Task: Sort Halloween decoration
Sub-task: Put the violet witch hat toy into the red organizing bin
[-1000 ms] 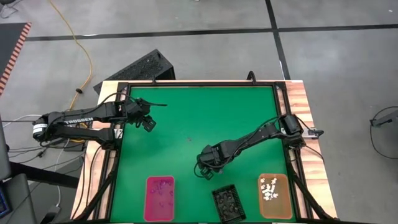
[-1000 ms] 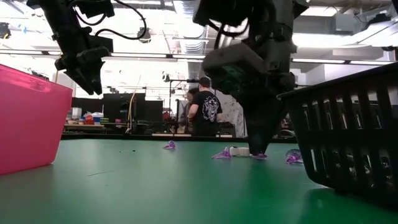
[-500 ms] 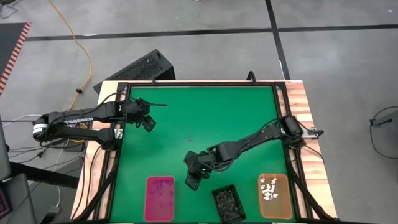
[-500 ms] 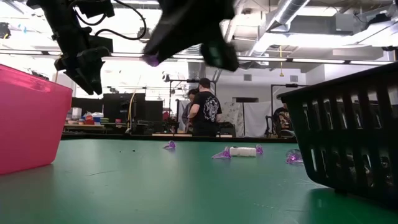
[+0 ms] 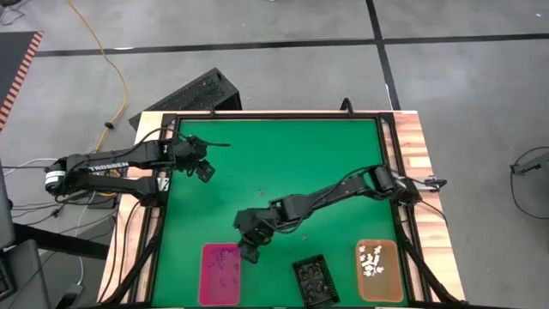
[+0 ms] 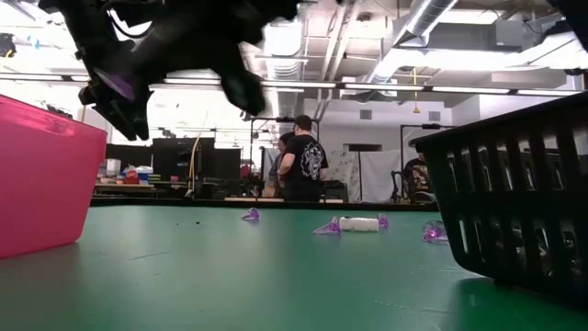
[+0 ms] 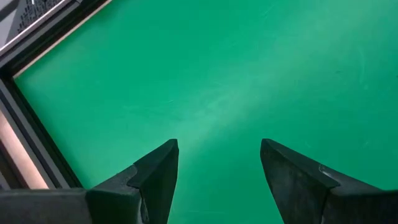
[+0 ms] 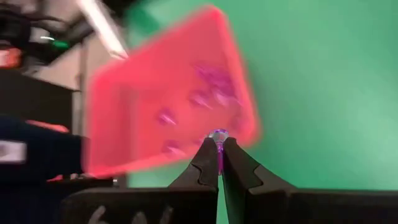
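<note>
Right gripper (image 8: 219, 151) around purple trinket (image 8: 218, 135).

I see a green bench (image 5: 283, 163) with three trays along its near edge: pink tray (image 5: 220, 275) toward the left corner, black tray (image 5: 312, 281) mid-edge, orange tray (image 5: 378, 270) toward the right. Purple trinkets (image 6: 327, 227) and a white trinket (image 6: 360, 223) lie loose mid-bench.

In the low view the right arm's end effector (image 6: 175, 55) is a dark smear, its fingers lost in blur — only a purple fleck shows. The pink tray (image 8: 168, 93) is blurred in the right wrist view, its purple trinkets (image 8: 211, 87) shapeless. From above, the trinkets in the orange tray (image 5: 378, 268) are too small to identify.
</note>
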Controlling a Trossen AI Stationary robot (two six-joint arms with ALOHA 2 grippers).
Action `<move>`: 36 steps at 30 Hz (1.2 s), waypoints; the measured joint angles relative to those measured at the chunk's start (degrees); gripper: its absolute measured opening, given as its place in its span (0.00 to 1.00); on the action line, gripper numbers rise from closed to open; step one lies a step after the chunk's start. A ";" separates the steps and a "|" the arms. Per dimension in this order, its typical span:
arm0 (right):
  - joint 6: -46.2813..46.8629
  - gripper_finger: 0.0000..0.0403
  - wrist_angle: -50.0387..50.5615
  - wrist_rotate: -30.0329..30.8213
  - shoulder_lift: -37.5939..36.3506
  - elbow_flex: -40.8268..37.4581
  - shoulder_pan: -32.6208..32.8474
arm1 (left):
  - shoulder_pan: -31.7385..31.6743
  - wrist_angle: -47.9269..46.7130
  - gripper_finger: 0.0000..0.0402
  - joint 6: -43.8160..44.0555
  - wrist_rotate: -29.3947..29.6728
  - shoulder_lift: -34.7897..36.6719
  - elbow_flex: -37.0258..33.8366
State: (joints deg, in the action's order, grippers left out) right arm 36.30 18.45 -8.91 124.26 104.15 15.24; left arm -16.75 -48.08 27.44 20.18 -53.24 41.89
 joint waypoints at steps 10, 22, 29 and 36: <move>-8.52 0.17 6.41 -5.72 11.33 18.16 -0.44 | 0.00 -0.65 0.54 -0.02 0.07 -0.01 0.00; -5.31 0.42 15.67 -2.76 11.37 21.24 -2.17 | 0.00 -0.50 0.54 0.17 -0.19 -0.03 0.00; 3.05 0.38 38.71 12.51 9.71 29.82 -6.38 | 0.00 -0.48 0.54 0.20 -2.26 -0.03 0.00; 1.34 0.35 48.77 14.87 11.44 29.43 -11.79 | 0.00 -0.51 0.54 0.20 -3.45 -0.03 0.00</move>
State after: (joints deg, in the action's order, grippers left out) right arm 37.64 67.22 5.96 135.70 133.58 3.45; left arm -16.75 -48.59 27.64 16.73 -53.28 41.89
